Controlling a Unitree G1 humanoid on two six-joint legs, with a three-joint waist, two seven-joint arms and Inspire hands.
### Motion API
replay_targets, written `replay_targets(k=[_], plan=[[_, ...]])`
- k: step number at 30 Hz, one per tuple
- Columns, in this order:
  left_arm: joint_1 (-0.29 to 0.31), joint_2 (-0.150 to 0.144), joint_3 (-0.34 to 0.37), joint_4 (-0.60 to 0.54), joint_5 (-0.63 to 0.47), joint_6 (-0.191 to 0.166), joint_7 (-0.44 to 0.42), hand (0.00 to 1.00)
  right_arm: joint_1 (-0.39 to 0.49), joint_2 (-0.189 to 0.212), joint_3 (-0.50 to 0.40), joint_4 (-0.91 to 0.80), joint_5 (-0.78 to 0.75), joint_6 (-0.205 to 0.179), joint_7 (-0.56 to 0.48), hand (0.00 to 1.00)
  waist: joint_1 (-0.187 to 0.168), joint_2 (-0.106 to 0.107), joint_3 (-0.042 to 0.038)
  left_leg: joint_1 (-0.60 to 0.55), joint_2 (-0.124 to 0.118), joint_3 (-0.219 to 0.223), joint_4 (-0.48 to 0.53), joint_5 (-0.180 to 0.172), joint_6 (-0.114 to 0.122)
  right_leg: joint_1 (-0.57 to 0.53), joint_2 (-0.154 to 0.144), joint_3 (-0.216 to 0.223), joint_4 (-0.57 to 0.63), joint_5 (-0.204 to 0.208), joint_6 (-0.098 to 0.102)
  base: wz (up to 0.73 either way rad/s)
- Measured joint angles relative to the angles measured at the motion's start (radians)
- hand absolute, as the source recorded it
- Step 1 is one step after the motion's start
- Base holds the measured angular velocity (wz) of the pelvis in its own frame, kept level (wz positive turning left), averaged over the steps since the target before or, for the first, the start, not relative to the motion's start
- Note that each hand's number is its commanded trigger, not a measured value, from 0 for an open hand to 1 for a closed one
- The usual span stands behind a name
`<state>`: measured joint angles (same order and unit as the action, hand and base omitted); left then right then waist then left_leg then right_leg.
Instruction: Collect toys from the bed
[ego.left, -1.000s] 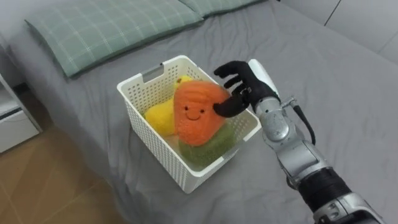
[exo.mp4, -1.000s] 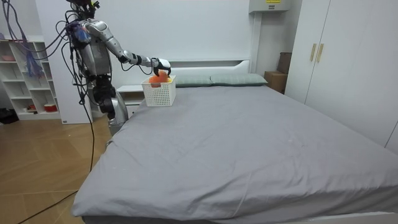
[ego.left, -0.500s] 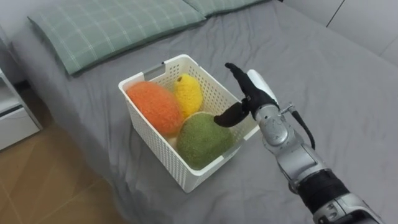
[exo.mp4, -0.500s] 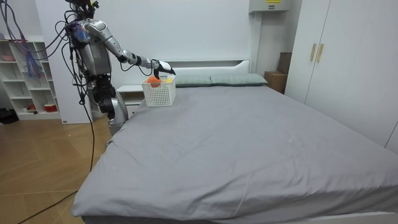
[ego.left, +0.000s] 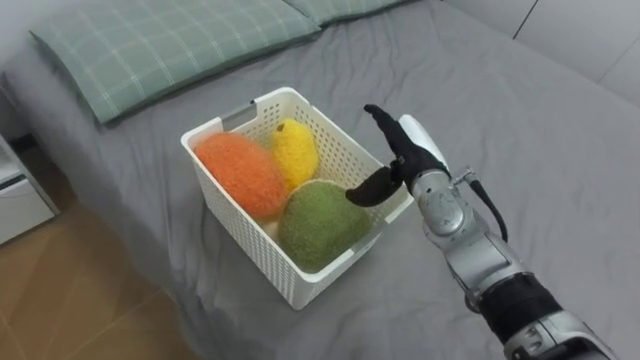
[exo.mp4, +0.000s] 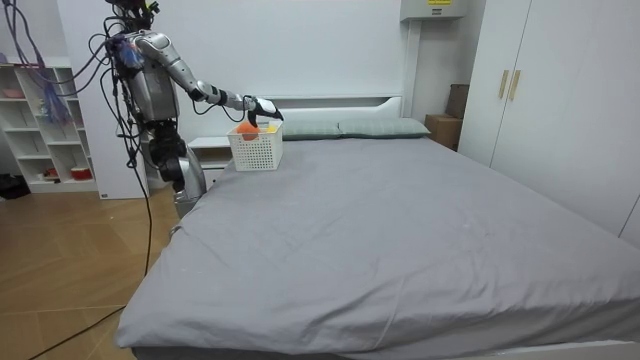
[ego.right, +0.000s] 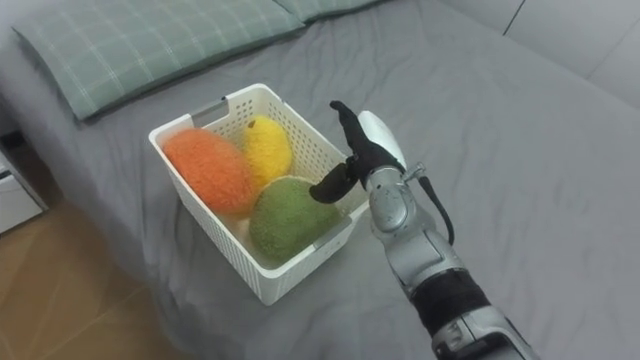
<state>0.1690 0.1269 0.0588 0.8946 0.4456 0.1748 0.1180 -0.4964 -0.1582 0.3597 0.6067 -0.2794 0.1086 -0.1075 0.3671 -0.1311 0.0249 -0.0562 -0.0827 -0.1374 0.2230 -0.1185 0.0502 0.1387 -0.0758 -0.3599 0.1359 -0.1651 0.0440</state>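
At frame centre the white basket (ego.left: 243, 235) holds the orange toy (ego.left: 240, 175), yellow toy (ego.left: 295, 150) and green toy (ego.left: 322, 222); the right hand (ego.left: 405, 155) hovers empty over its right rim, fingers straight. The grey bed (ego.left: 540, 110) looks bare, so collecting seems essentially finished

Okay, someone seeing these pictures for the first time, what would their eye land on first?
Most likely the white basket near the edge of the grey bed, packed with three plush toys: an orange toy, a yellow toy and a green toy. Next comes the robot's right hand, open with straight fingers, at the basket's right rim beside the green toy.
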Motion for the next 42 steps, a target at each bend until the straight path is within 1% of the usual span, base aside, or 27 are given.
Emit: replay_targets(k=[3, 5, 6, 7, 8, 9, 10, 11, 12, 15, 16, 17, 18, 19, 20, 23, 25, 26, 28, 29, 31, 32, 33, 35, 38, 40, 42], plan=[[0.001, -0.001, 0.000, 0.008, 0.000, 0.001, 0.000, 0.00, 0.003, -0.018, -0.023, -0.027, 0.010, -0.006, -0.003, 0.00, -0.009, 0.006, -0.0019, 0.005, 0.002, 0.013, -0.003, 0.000, 0.001, -0.002, -0.001, 0.013, 0.000, 0.000, 0.000, -0.12], [0.006, -0.001, 0.005, 0.007, 0.000, 0.001, 0.000, 0.00, 0.009, -0.022, -0.059, -0.069, 0.022, -0.011, -0.010, 0.00, -0.029, 0.012, -0.0036, 0.014, 0.002, 0.019, -0.006, 0.000, 0.002, 0.002, -0.001, 0.023, 0.000, 0.000, 0.000, -0.12], [0.011, -0.002, 0.007, 0.002, 0.000, 0.000, 0.000, 0.00, 0.010, -0.033, -0.080, -0.103, 0.035, -0.021, -0.015, 0.00, -0.037, 0.017, -0.0068, 0.017, 0.004, 0.028, -0.006, -0.001, 0.003, -0.001, -0.001, 0.033, 0.000, 0.000, 0.000, -0.18], [0.020, -0.002, 0.008, -0.011, 0.000, 0.000, 0.001, 0.00, 0.012, -0.056, -0.092, -0.143, 0.046, -0.025, -0.021, 0.00, -0.049, 0.020, -0.0109, 0.017, 0.005, 0.037, -0.005, -0.001, 0.004, 0.000, -0.001, 0.035, 0.001, 0.000, 0.000, -0.18], [0.025, -0.001, 0.011, -0.016, 0.000, -0.003, 0.001, 0.00, 0.017, -0.067, -0.101, -0.166, 0.048, -0.025, -0.022, 0.00, -0.059, 0.021, -0.0131, 0.017, 0.006, 0.041, -0.005, -0.001, 0.004, 0.000, -0.002, 0.035, 0.001, 0.000, 0.000, -0.15], [0.029, 0.000, 0.019, -0.018, 0.000, -0.005, 0.001, 0.00, 0.028, -0.086, -0.118, -0.199, 0.051, -0.031, -0.030, 0.00, -0.071, 0.022, -0.0154, 0.029, 0.008, 0.055, -0.006, -0.001, 0.006, 0.004, -0.003, 0.047, 0.001, 0.000, 0.000, -0.25], [0.039, 0.000, 0.025, -0.018, 0.000, -0.008, 0.001, 0.00, 0.041, -0.094, -0.144, -0.224, 0.051, -0.036, -0.033, 0.00, -0.079, 0.025, -0.0177, 0.047, 0.011, 0.072, -0.020, -0.001, 0.007, 0.008, -0.003, 0.059, 0.001, 0.000, 0.000, -0.34], [0.051, 0.001, 0.029, -0.019, -0.003, -0.013, 0.004, 0.00, 0.062, -0.099, -0.168, -0.255, 0.057, -0.040, -0.044, 0.00, -0.096, 0.026, -0.0239, 0.054, 0.014, 0.079, -0.029, -0.003, 0.009, 0.012, -0.004, 0.061, 0.003, 0.000, 0.000, -0.33], [0.054, 0.001, 0.029, -0.019, -0.003, -0.015, 0.005, 0.00, 0.074, -0.102, -0.182, -0.272, 0.059, -0.044, -0.047, 0.00, -0.105, 0.026, -0.0244, 0.057, 0.014, 0.081, -0.030, -0.004, 0.010, 0.012, -0.004, 0.064, 0.003, 0.000, 0.000, -0.21], [0.065, 0.000, 0.037, -0.017, -0.002, -0.027, 0.007, 0.00, 0.113, -0.106, -0.244, -0.319, 0.069, -0.047, -0.059, 0.00, -0.151, 0.028, -0.0247, 0.069, 0.019, 0.099, -0.035, -0.007, 0.009, 0.012, -0.002, 0.086, 0.006, 0.001, 0.001, -0.23], [0.066, 0.000, 0.039, -0.017, -0.002, -0.030, 0.007, 0.00, 0.132, -0.107, -0.276, -0.343, 0.069, -0.047, -0.065, 0.00, -0.172, 0.029, -0.0250, 0.068, 0.020, 0.105, -0.034, -0.009, 0.009, 0.008, -0.002, 0.091, 0.010, 0.001, 0.001, -0.16], [0.066, 0.000, 0.040, -0.016, -0.002, -0.031, 0.008, 0.00, 0.141, -0.109, -0.290, -0.355, 0.069, -0.047, -0.073, 0.00, -0.178, 0.031, -0.0245, 0.069, 0.023, 0.111, -0.035, -0.009, 0.009, 0.003, -0.001, 0.099, 0.016, 0.001, 0.001, -0.28], [0.066, -0.002, 0.043, -0.017, -0.002, -0.032, 0.008, 0.00, 0.155, -0.111, -0.316, -0.374, 0.070, -0.047, -0.091, 0.00, -0.190, 0.034, -0.0229, 0.072, 0.026, 0.129, -0.035, -0.011, 0.009, -0.001, 0.000, 0.117, 0.017, 0.001, 0.000, -0.35], [0.065, -0.005, 0.050, -0.015, -0.003, -0.037, 0.008, 0.00, 0.170, -0.113, -0.344, -0.393, 0.069, -0.051, -0.103, 0.00, -0.202, 0.037, -0.0216, 0.076, 0.029, 0.139, -0.039, -0.012, 0.010, -0.003, 0.002, 0.129, 0.017, 0.003, 0.000, -0.42], [0.065, -0.005, 0.060, -0.011, -0.007, -0.051, 0.009, 0.00, 0.185, -0.116, -0.365, -0.408, 0.074, -0.055, -0.118, 0.00, -0.214, 0.037, -0.0220, 0.081, 0.033, 0.152, -0.044, -0.012, 0.009, -0.006, 0.003, 0.141, 0.018, 0.003, -0.001, -0.32], [0.066, -0.004, 0.068, -0.012, -0.022, -0.066, 0.010, 0.00, 0.206, -0.123, -0.411, -0.450, 0.116, -0.065, -0.139, 0.00, -0.248, 0.037, -0.0224, 0.084, 0.037, 0.165, -0.049, -0.014, 0.008, -0.014, 0.006, 0.159, 0.019, 0.004, -0.001, -0.22], [0.066, -0.002, 0.071, -0.019, -0.022, -0.077, 0.010, 0.00, 0.234, -0.137, -0.450, -0.512, 0.158, -0.072, -0.161, 0.00, -0.283, 0.042, -0.0250, 0.092, 0.040, 0.187, -0.053, -0.014, 0.008, -0.017, 0.009, 0.173, 0.018, 0.005, -0.002, -0.19], [0.066, -0.002, 0.073, -0.019, -0.022, -0.080, 0.010, 0.00, 0.242, -0.143, -0.458, -0.521, 0.164, -0.080, -0.167, 0.00, -0.287, 0.044, -0.0256, 0.096, 0.041, 0.194, -0.056, -0.014, 0.008, -0.017, 0.009, 0.180, 0.018, 0.005, -0.002, -0.33], [0.071, -0.002, 0.074, -0.019, -0.022, -0.099, 0.020, 0.00, 0.274, -0.161, -0.485, -0.544, 0.171, -0.100, -0.189, 0.00, -0.290, 0.056, -0.0270, 0.126, 0.052, 0.237, -0.079, -0.018, 0.005, -0.016, 0.016, 0.222, 0.019, 0.008, -0.004, -0.54], [0.072, -0.002, 0.078, -0.019, -0.022, -0.103, 0.025, 0.00, 0.286, -0.161, -0.494, -0.550, 0.169, -0.104, -0.190, 0.00, -0.293, 0.057, -0.0276, 0.129, 0.053, 0.242, -0.081, -0.019, 0.004, -0.016, 0.017, 0.224, 0.017, 0.008, -0.004, -0.40], [0.075, -0.004, 0.095, -0.016, -0.022, -0.111, 0.030, 0.00, 0.329, -0.161, -0.526, -0.580, 0.164, -0.107, -0.189, 0.00, -0.317, 0.062, -0.0284, 0.135, 0.057, 0.251, -0.083, -0.025, 0.001, -0.018, 0.021, 0.232, 0.018, 0.008, -0.004, -0.21], [0.076, -0.004, 0.100, -0.013, -0.022, -0.111, 0.031, 0.00, 0.338, -0.161, -0.535, -0.585, 0.165, -0.107, -0.188, 0.00, -0.321, 0.062, -0.0284, 0.137, 0.058, 0.258, -0.086, -0.026, 0.000, -0.019, 0.023, 0.235, 0.018, 0.008, -0.004, -0.23], [0.083, -0.005, 0.112, -0.009, -0.022, -0.111, 0.031, 0.00, 0.352, -0.161, -0.551, -0.588, 0.167, -0.107, -0.187, 0.00, -0.334, 0.062, -0.0286, 0.139, 0.062, 0.272, -0.087, -0.027, -0.002, -0.021, 0.025, 0.236, 0.018, 0.008, -0.004, -0.24], [0.098, -0.005, 0.124, -0.003, -0.022, -0.111, 0.033, 0.00, 0.374, -0.161, -0.591, -0.588, 0.183, -0.107, -0.187, 0.00, -0.360, 0.064, -0.0281, 0.140, 0.068, 0.286, -0.088, -0.031, -0.005, -0.024, 0.030, 0.245, 0.017, 0.009, -0.005, -0.19], [0.110, -0.004, 0.130, -0.003, -0.022, -0.118, 0.034, 0.00, 0.384, -0.161, -0.628, -0.588, 0.193, -0.108, -0.201, 0.00, -0.373, 0.067, -0.0256, 0.140, 0.070, 0.299, -0.088, -0.033, -0.008, -0.031, 0.034, 0.257, 0.017, 0.009, -0.006, -0.13], [0.119, -0.002, 0.130, -0.003, -0.022, -0.118, 0.044, 0.00, 0.404, -0.163, -0.649, -0.588, 0.199, -0.114, -0.213, 0.00, -0.389, 0.067, -0.0254, 0.136, 0.072, 0.299, -0.088, -0.035, -0.010, -0.036, 0.037, 0.259, 0.018, 0.009, -0.006, -0.06], [0.125, -0.002, 0.134, -0.002, -0.027, -0.118, 0.049, 0.00, 0.423, -0.163, -0.661, -0.588, 0.210, -0.115, -0.218, 0.00, -0.397, 0.064, -0.0245, 0.137, 0.075, 0.305, -0.088, -0.038, -0.013, -0.039, 0.040, 0.266, 0.018, 0.009, -0.006, -0.11]])
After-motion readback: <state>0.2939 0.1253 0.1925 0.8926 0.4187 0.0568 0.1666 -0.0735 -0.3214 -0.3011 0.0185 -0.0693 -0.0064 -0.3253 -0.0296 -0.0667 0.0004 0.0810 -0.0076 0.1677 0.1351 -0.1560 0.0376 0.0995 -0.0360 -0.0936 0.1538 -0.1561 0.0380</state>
